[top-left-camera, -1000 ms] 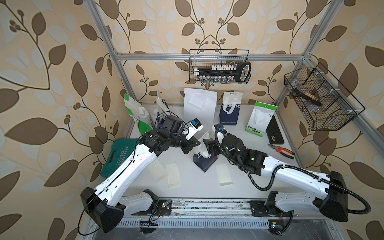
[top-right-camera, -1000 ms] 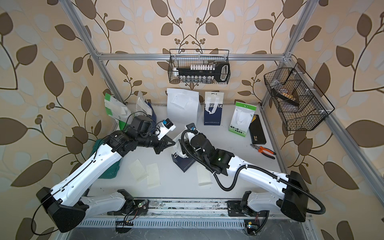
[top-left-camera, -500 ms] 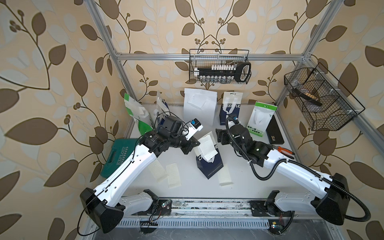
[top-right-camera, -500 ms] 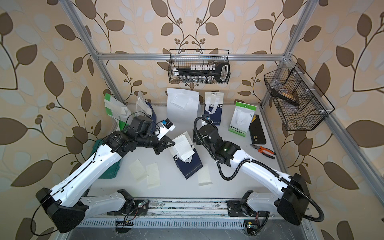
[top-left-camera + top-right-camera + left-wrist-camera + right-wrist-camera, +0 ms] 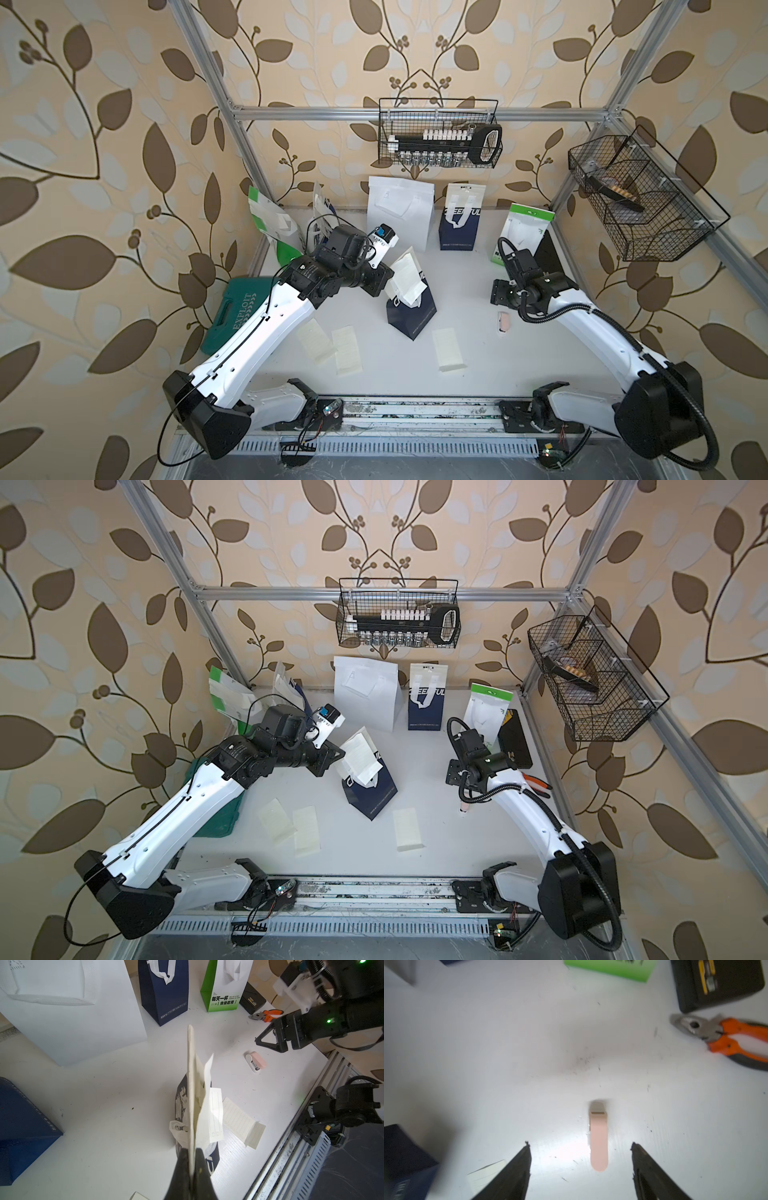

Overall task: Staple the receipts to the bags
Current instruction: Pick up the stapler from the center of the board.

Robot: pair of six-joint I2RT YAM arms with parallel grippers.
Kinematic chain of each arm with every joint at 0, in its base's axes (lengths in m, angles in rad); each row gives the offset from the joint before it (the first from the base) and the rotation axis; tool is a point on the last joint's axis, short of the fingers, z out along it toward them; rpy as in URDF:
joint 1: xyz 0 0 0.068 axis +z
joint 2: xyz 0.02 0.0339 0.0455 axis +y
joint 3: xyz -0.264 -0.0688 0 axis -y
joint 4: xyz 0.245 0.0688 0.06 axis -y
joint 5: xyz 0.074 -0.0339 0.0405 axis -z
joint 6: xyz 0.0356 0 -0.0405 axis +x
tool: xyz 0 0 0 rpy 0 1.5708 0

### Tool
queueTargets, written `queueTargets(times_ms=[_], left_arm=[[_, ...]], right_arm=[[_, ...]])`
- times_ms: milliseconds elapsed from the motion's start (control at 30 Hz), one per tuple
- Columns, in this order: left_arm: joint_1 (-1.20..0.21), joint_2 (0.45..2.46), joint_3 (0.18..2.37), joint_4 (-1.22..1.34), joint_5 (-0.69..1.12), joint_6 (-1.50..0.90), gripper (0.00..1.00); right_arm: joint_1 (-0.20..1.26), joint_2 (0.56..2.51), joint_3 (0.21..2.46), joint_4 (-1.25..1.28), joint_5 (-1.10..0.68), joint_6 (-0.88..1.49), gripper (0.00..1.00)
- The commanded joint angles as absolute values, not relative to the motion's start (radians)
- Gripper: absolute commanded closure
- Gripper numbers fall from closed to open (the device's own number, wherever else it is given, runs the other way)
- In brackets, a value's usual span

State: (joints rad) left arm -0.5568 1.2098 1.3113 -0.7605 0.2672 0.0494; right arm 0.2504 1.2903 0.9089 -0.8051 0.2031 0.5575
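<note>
- we see the left gripper (image 5: 192,1155) clamped on navy bag (image 5: 413,320) and receipt (image 5: 409,276), print blurred
- right gripper (image 5: 580,1144) gapes above pink stapler (image 5: 599,1142)
- teal case (image 5: 232,320) reads "exploit"

Left fingers (image 5: 334,757) pinch receipt (image 5: 360,757) atop navy bag (image 5: 374,798); pink stapler (image 5: 464,808) on table (image 5: 374,866).

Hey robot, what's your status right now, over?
Left gripper shut on cream paper receipt atop navy paper bag. Right gripper open above pink plastic stapler. Nothing blocking.
</note>
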Motion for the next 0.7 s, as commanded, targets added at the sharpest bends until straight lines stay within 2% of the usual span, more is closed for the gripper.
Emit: queueTargets(times_ms=[0, 233, 467, 667], left_arm=[[-0.562, 1.207, 1.327, -0.745, 0.261, 0.017, 1.00], [-0.563, 1.195, 1.310, -0.738, 0.275, 0.018, 1.00], [-0.564, 1.200, 1.309, -0.735, 0.293, 0.018, 1.00], [-0.562, 1.204, 1.314, -0.738, 0.295, 0.020, 1.00]], right_arm=[[0.231, 1.390, 0.885, -0.847, 0.152, 0.572, 0.26], [0.230, 1.581, 0.926, -0.798, 0.206, 0.591, 0.36], [0.230, 1.632, 0.975, -0.833, 0.246, 0.570, 0.51], [0.231, 1.665, 1.005, -0.867, 0.267, 0.547, 0.57]])
